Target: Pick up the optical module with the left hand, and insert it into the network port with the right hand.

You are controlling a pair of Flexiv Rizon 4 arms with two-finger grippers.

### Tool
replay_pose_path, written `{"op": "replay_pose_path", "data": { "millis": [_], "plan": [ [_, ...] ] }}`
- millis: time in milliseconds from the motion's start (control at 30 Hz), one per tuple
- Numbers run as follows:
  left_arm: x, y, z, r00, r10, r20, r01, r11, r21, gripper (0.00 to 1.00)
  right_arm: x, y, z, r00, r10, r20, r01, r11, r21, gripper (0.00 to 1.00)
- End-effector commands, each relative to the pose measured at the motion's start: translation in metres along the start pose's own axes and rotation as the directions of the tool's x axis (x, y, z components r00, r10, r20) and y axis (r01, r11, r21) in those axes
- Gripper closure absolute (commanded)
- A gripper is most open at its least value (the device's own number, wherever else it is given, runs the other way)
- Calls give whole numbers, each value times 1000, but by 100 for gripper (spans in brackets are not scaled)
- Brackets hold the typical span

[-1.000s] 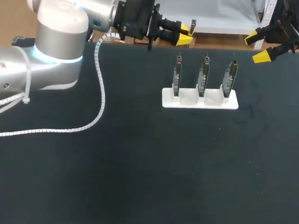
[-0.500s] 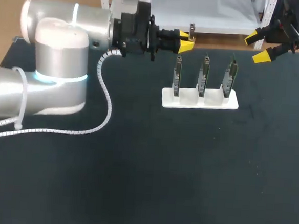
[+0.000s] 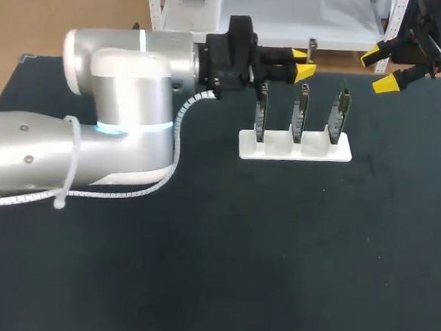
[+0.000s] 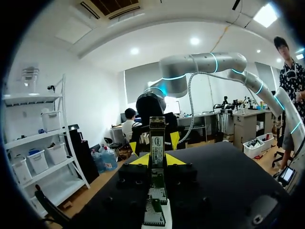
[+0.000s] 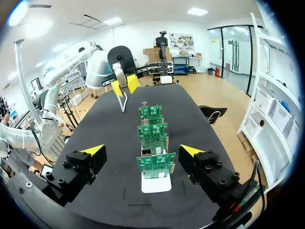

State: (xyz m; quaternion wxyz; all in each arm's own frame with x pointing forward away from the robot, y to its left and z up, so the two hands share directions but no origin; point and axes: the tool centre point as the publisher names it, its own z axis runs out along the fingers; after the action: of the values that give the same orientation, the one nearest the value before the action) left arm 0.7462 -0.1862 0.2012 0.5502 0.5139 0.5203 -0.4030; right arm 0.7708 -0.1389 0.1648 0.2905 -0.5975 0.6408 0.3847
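Optical module (image 3: 311, 44) stands upright, pinched from two sides between the yellow tips of the left gripper (image 3: 303, 64), with its upper end projecting above them. This gripper is held at the far side of the black table (image 3: 198, 270), close to the tops of the left and middle of three green circuit boards (image 3: 300, 114), which stand upright in a row in a white stand (image 3: 295, 148). The right gripper (image 3: 380, 69) is at the far right, apart from the boards, fingers spread wide with nothing between them.
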Motion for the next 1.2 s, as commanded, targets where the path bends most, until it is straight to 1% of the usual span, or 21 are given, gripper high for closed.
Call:
{"op": "replay_pose_path", "data": {
  "millis": [33, 167, 333, 400, 467, 533, 633, 800, 933, 967, 1033, 1200],
  "plan": [
    [7, 8, 23, 1000, 9, -21, -8, 999, 36, 100, 0, 2, 0, 1000, -2, 0, 2, 1000, 6, 0],
    [11, 8, 30, 1000, 0, -25, 1, 999, 50, 100, 0, 2, 0, 1000, -2, 0, 2, 1000, 6, 0],
    [14, 15, 36, 1000, -1, -27, 2, 998, 57, 100, 0, 2, 0, 1000, -2, 0, 2, 1000, 6, 0],
    [15, 17, 38, 1000, -23, -5, 24, 997, 69, 100, 0, 2, 0, 1000, -2, 0, 2, 1000, 6, 0],
    [16, 20, 40, 1000, -28, -8, 28, 997, 78, 100, 0, 2, 0, 1000, -2, 0, 2, 1000, 6, 0],
    [17, 22, 43, 999, -43, -8, 44, 994, 103, 100, 0, 2, 0, 1000, -2, 0, 2, 1000, 6, 0],
    [21, 23, 47, 996, -89, 11, 87, 988, 126, 100, 0, 2, 0, 1000, -2, 0, 2, 1000, 6, 0],
    [26, 22, 52, 992, -122, 9, 119, 980, 159, 100, 0, 2, 0, 1000, -2, 0, 2, 1000, 6, 0],
    [29, 21, 56, 989, -145, 2, 143, 975, 168, 100, 0, 2, 0, 1000, -2, 0, 2, 1000, 6, 0],
    [29, 21, 56, 987, -158, 13, 154, 974, 168, 100, 0, 2, 0, 1000, -2, 0, 2, 1000, 6, 0],
    [28, 20, 59, 987, -163, 3, 160, 971, 177, 100, 0, 2, 0, 1000, -2, 0, 2, 1000, 6, 0],
    [24, 17, 64, 985, -173, 13, 168, 968, 187, 100, 0, 2, 0, 1000, -2, 0, 2, 1000, 6, 0]
  ]
}}
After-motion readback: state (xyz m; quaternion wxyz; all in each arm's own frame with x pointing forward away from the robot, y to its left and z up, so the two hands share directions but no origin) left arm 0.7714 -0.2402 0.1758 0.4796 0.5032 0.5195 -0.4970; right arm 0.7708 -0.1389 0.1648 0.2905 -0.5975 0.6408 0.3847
